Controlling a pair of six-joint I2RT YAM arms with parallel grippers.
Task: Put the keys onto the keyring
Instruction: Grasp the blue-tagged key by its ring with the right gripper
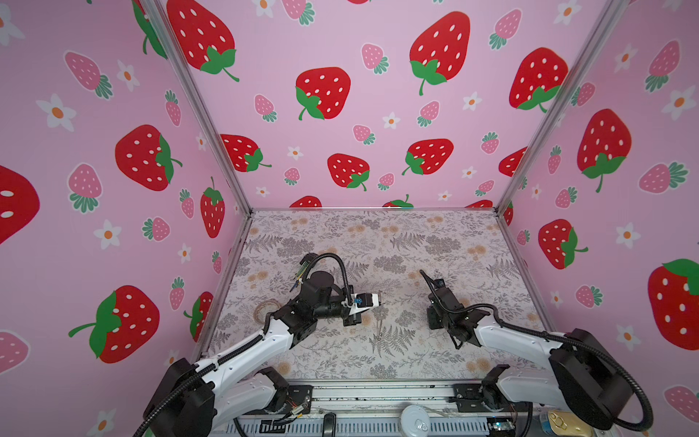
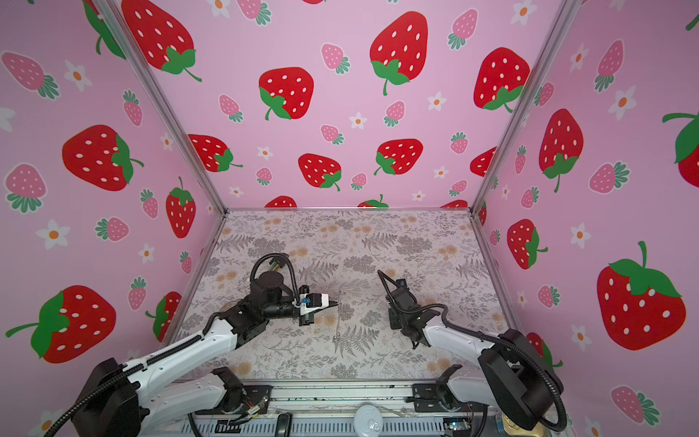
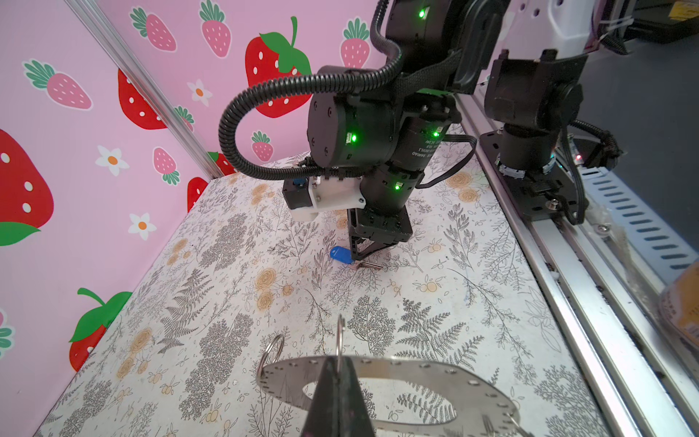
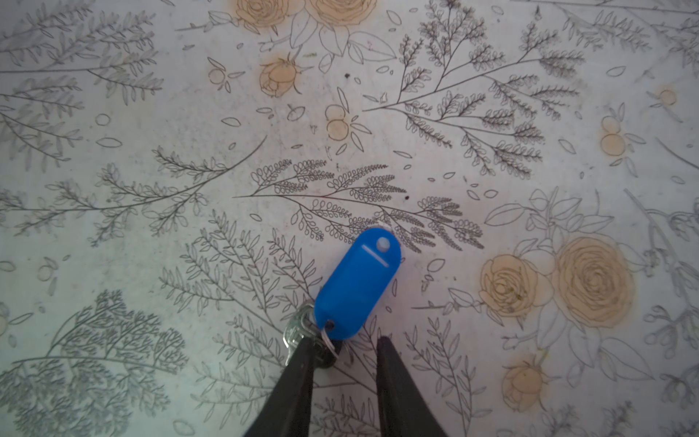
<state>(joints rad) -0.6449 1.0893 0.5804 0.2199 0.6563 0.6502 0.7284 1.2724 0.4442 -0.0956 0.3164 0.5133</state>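
Note:
The keyring (image 3: pixel 416 372) is a large flat grey ring with small holes round its rim and a small wire loop (image 3: pixel 273 350) on it. My left gripper (image 3: pixel 338 372) is shut on its rim, where a second wire loop stands. In both top views the keyring shows edge-on as a thin line (image 2: pixel 337 318) hanging from the left gripper (image 2: pixel 334 302). The key, with its blue plastic head (image 4: pixel 357 283), lies on the table. My right gripper (image 4: pixel 344 346) stands open and points down over it. One of its fingers (image 4: pixel 302 363) lies over the silver part (image 4: pixel 297 331).
A pale tan coil (image 1: pixel 264 310) lies on the floral table left of the left arm. The bundle of coloured hex keys (image 1: pixel 302 270) sits behind that arm. Strawberry-print walls close three sides. A metal rail (image 1: pixel 378 393) runs along the front edge.

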